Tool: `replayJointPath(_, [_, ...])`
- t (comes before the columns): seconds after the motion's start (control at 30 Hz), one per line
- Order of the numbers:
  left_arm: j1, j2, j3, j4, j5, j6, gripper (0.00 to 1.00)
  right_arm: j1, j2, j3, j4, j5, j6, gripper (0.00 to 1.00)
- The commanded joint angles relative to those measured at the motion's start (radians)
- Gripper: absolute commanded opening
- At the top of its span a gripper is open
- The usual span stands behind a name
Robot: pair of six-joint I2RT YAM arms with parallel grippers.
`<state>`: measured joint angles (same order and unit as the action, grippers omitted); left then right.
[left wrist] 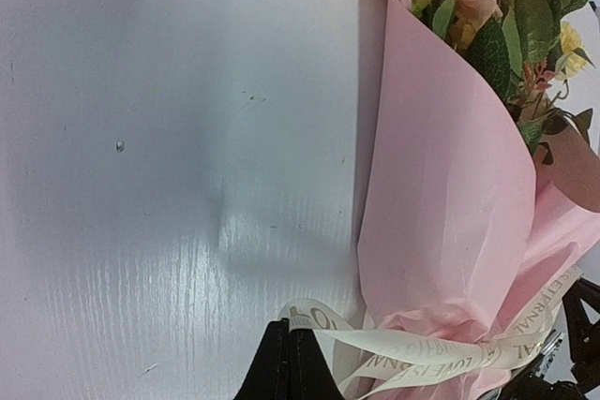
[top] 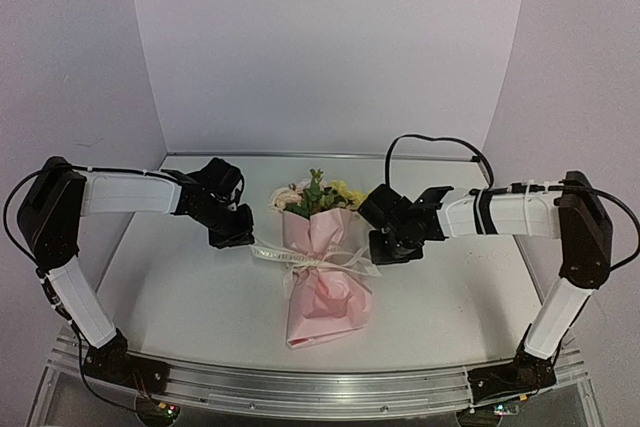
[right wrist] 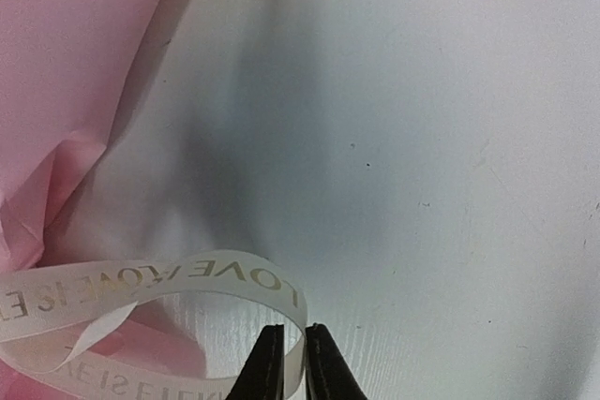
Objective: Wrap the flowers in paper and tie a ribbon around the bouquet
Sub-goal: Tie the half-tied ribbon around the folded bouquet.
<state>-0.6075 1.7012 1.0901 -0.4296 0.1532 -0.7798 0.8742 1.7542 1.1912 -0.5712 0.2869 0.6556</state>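
Bases of both arms sit nearest us on the table (top: 170, 297). Next out, the bouquet (top: 322, 282) lies flat mid-table between the arms. The wide crumpled tail of the paper (top: 325, 312) points toward us, and the wrap is pinched at the waist. Across that waist runs the ribbon (top: 285, 254), looped into what we read as a loose bow, one tail out to each side.

Left gripper (top: 236, 238) is just beside the waist on its side, clenched. Its wrist view shows the ribbon end coming straight out of the closed tip, so we call it grasping the ribbon. Right gripper (top: 386, 250) mirrors it on the other side. In its wrist view the lettered ribbon curls down between the two fingers (right wrist: 269, 367), which stand a sliver apart and both seem to touch it (we call that a grip, a light one).

Farthest out, the flowers (top: 315, 197) poke from the open end of the paper toward the back wall, pink and yellow blooms with green leaves.

Our read is that the wrap is done and the tie is at the tightening or letting-go stage. Risks:
- An uneven pull from the two sides would drag or spin the light bouquet on the slick table.
- Too hard a pull could crush or tear the thin paper at the pinch.
- The floppy ribbon could slip from the light right-side grip before the knot is snug, leaving the bow slack.
- A tail snagged on a finger at release could undo the loops.
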Motion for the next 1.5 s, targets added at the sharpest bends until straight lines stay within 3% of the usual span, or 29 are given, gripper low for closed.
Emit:
replayJointPath(0.0, [0.006, -0.009, 0.040, -0.006, -0.010, 0.024, 0.00, 0.000, -0.012, 0.023, -0.024, -0.029, 0.057, 0.19])
replayJointPath(0.5, [0.006, 0.000, 0.031, 0.011, 0.012, 0.019, 0.00, 0.000, -0.026, -0.091, -0.018, -0.091, 0.300, 0.41])
replayJointPath(0.83, [0.006, 0.006, 0.030, 0.018, 0.019, 0.016, 0.00, 0.003, -0.038, -0.179, 0.119, -0.168, 0.434, 0.53])
replayJointPath(1.0, [0.006, 0.006, 0.028, 0.017, 0.020, 0.016, 0.00, 0.004, -0.021, -0.205, 0.182, -0.179, 0.491, 0.54])
replayJointPath(1.27, [0.006, -0.005, 0.020, 0.019, 0.017, 0.013, 0.00, 0.002, 0.017, -0.208, 0.225, -0.150, 0.511, 0.37])
replayJointPath(1.47, [0.006, -0.013, 0.015, 0.017, 0.011, 0.014, 0.00, 0.002, 0.012, -0.190, 0.213, -0.128, 0.487, 0.01])
